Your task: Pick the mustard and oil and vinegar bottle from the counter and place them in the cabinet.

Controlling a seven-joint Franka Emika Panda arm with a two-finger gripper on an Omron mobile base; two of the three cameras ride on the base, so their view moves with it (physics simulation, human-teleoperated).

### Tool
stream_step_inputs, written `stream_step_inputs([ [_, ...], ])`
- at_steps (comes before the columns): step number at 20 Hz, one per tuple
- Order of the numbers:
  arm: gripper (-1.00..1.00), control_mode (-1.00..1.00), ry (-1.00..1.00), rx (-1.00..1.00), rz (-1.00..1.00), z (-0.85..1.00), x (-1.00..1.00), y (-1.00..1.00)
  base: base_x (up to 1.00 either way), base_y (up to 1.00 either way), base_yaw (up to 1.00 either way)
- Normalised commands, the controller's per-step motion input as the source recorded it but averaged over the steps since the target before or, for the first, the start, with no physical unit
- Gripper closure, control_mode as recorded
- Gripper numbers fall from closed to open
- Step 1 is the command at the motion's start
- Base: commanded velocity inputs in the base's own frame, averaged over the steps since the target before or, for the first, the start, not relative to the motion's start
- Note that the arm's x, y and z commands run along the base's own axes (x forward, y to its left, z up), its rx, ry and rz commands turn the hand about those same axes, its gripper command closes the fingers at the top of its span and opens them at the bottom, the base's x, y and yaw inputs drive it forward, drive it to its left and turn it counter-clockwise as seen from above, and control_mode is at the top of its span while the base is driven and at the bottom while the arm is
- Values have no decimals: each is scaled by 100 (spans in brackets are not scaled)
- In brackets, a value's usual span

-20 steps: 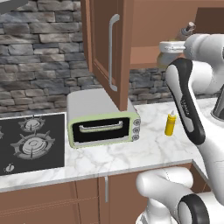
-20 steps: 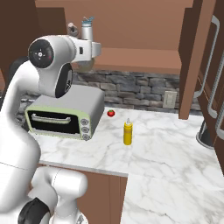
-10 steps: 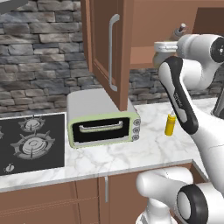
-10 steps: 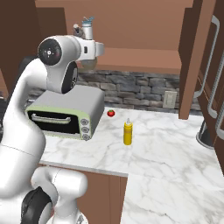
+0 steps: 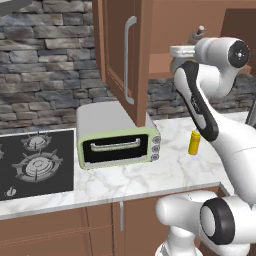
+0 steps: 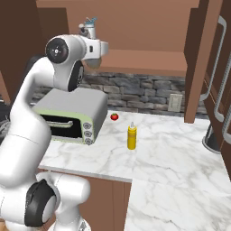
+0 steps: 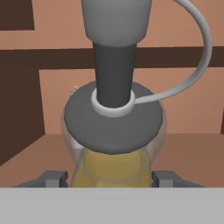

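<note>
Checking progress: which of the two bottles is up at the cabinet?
The oil and vinegar bottle, glass with a grey pourer, in the hand; the yellow mustard stands on the counter.

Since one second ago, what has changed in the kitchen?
The end effector, shut on the oil bottle, carried it closer to the cabinet, still in front of the shelf. The mustard stayed on the counter; the toaster oven and tomato did not move.
</note>
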Motion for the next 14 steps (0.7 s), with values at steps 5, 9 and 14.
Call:
stream_step_inputs([
  [5,100,-100,0,-1,0,0,41,8,0,0,0],
  [9,100,-100,0,-1,0,0,43,5,0,0,0],
  [14,100,-100,0,-1,0,-2,37,1,0,0,0],
])
